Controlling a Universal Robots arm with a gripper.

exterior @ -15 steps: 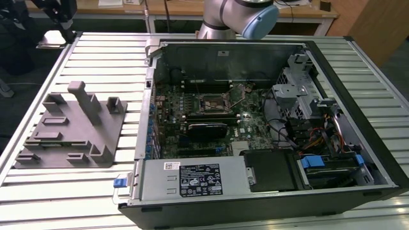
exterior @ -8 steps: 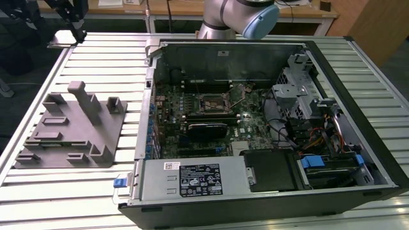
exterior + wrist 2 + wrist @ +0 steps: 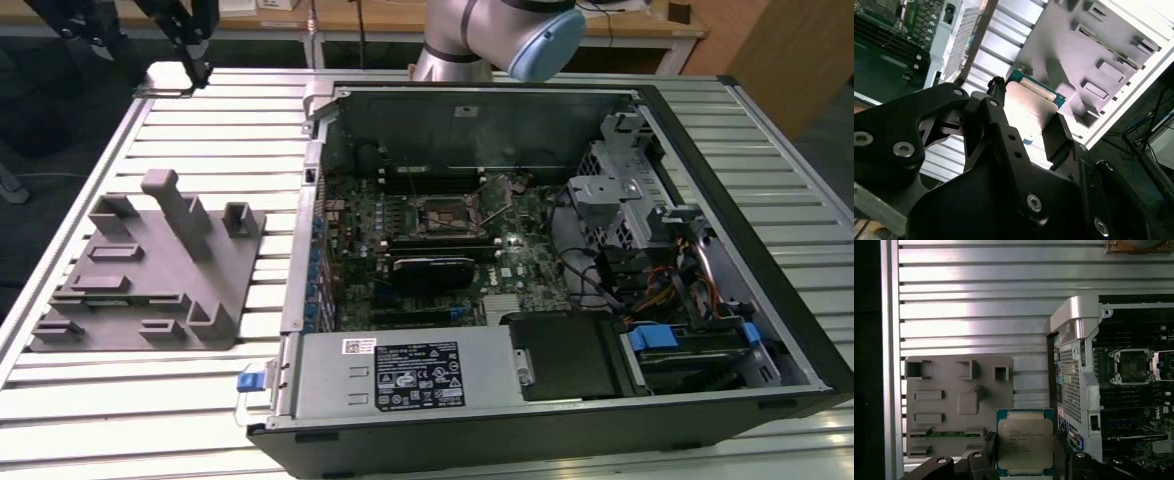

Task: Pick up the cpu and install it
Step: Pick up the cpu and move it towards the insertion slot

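Now the pincer [image 3: 1025, 454] clamps the cpu [image 3: 1025, 440] by 2 opposite edges.

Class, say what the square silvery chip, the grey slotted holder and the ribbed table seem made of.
Square silvery cpu: brushed metal lid, dull sheen, on green board rim. Grey slotted holder: probably matte plastic, no glare. Ribbed table: likely aluminium, bright reflections.

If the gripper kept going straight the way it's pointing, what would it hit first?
Probably the slatted table, right by the grey fixture's edge. The cpu held in the gripper would touch down first. Depth is unclear.
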